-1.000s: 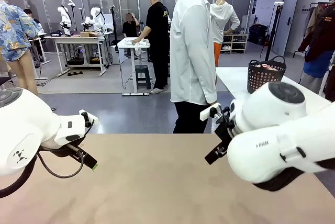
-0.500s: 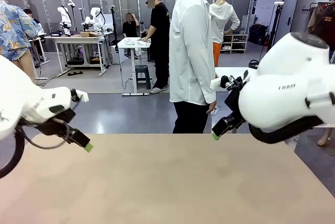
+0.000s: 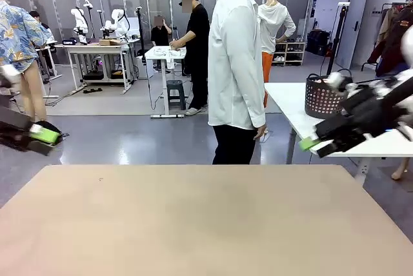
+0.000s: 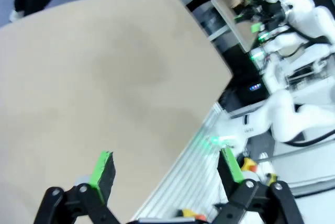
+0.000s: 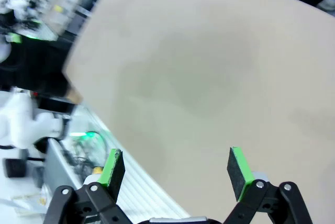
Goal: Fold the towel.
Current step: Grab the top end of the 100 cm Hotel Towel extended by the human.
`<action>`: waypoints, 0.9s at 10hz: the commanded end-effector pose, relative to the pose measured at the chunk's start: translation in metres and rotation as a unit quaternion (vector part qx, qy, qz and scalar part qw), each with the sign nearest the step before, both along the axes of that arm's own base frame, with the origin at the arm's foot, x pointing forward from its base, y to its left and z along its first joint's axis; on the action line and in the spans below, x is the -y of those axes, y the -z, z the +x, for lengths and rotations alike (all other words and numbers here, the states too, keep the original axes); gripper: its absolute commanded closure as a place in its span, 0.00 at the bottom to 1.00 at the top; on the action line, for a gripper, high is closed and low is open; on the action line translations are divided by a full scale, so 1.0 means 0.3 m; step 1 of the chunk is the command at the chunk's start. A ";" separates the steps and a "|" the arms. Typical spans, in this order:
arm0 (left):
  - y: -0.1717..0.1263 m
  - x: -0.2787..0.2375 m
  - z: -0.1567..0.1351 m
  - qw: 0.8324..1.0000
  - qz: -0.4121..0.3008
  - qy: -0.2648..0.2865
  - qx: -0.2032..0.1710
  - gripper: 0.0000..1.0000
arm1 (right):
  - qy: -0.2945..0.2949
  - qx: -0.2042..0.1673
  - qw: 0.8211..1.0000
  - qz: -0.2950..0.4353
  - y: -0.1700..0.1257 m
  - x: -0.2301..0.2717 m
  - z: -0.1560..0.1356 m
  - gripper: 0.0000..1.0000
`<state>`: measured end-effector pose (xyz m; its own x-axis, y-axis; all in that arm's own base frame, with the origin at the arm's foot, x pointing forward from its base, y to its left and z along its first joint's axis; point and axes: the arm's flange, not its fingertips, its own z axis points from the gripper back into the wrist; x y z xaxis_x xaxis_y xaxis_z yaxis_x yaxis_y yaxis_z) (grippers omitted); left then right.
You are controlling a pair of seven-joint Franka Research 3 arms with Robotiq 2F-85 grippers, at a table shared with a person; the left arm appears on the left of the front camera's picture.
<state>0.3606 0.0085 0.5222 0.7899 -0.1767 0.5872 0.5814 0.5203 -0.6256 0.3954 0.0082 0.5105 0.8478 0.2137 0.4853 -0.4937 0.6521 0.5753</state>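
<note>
The towel is out of view. My left gripper [image 3: 39, 135] hangs blurred at the far left edge, above and beyond the tan table [image 3: 206, 224]. In the left wrist view my left gripper [image 4: 166, 161] is open, and nothing lies between its green pads [image 4: 103, 164]. My right gripper [image 3: 313, 144] reaches in from the right, above the table's far right corner. Seen from its own wrist, the right gripper [image 5: 176, 162] also stands open and holds nothing, looking down at the bare tabletop [image 5: 209, 67].
A person in a white shirt [image 3: 237, 63] stands at the table's far edge, side-on. Behind on the right, a white table [image 3: 290, 105] carries a dark plastic basket [image 3: 322, 98].
Both arms have swung up and outward, away from the table's middle toward the picture's sides. Both grippers have stayed open.
</note>
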 end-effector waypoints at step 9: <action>0.021 -0.790 -0.281 0.970 -0.198 -0.136 0.024 0.00 | 0.185 -0.017 0.946 0.264 0.082 0.788 -0.206 0.00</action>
